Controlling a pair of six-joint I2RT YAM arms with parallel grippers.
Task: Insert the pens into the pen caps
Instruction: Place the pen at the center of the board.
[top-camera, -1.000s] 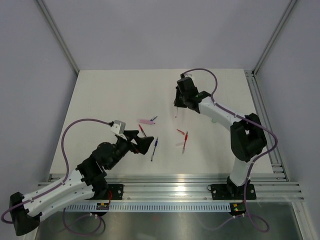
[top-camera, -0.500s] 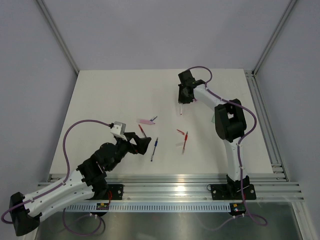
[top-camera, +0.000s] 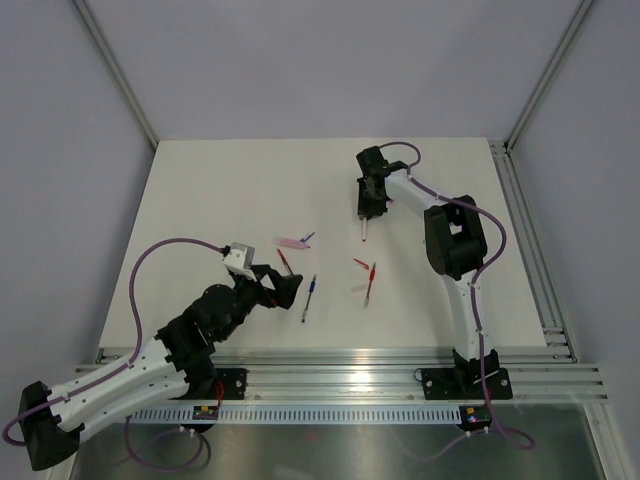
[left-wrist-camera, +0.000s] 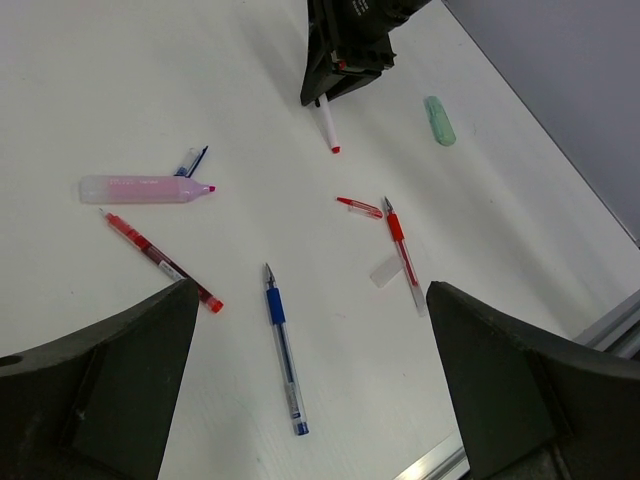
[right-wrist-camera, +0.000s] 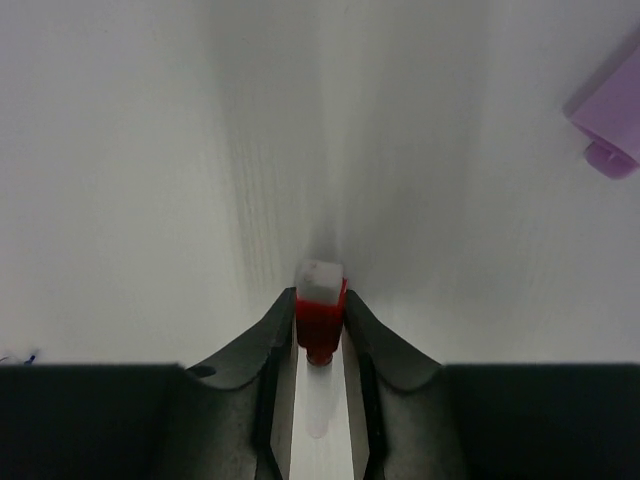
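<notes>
White table (top-camera: 220, 190), grey walls (top-camera: 320, 70), pens (top-camera: 309, 298) scattered

Uncapped pens (left-wrist-camera: 283, 350), loose caps (left-wrist-camera: 191, 161), scattered

The overhead camera is looking down from behind my bases, taking in the whole table (top-camera: 200, 200). My left wrist camera is hanging high above it, facing forward across the scattered pens (left-wrist-camera: 283, 350) and catching my right gripper (left-wrist-camera: 325, 95), the same stretch the overhead is covering. My right wrist camera is sitting very close, staring along its fingers (right-wrist-camera: 250, 345) at one red-tipped pen (right-wrist-camera: 320, 312).
</notes>
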